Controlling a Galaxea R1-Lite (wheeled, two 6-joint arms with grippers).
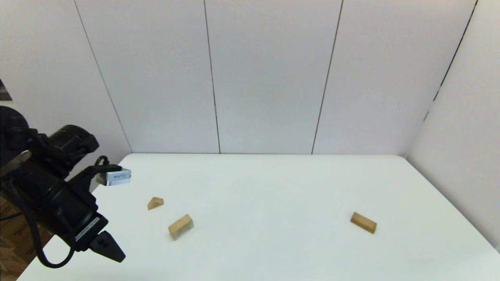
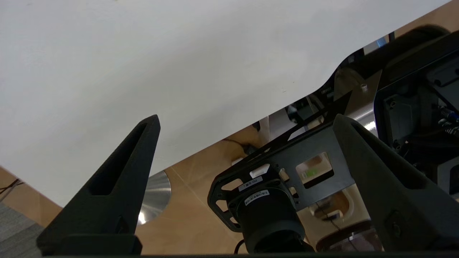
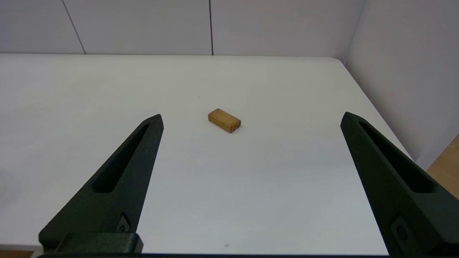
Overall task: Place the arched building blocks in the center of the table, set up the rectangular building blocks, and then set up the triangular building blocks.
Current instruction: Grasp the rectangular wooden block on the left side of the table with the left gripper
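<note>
The arched building block (image 1: pixel 181 226) lies on the left part of the white table (image 1: pixel 273 187), with the small triangular building block (image 1: pixel 155 203) just behind it to the left. The rectangular building block (image 1: pixel 363 222) lies flat on the right side; in the right wrist view the same rectangular block (image 3: pixel 224 120) rests some way ahead of my open, empty right gripper (image 3: pixel 251 118). My left gripper (image 1: pixel 111 249) hovers over the table's front left corner, left of the arched block. In the left wrist view the left gripper (image 2: pixel 247 122) is open and holds nothing.
White wall panels (image 1: pixel 273 78) close off the table at the back and right. In the left wrist view the table's edge (image 2: pixel 215 143) runs across, with wooden floor (image 2: pixel 186 215) and my own black base (image 2: pixel 412 107) beyond it.
</note>
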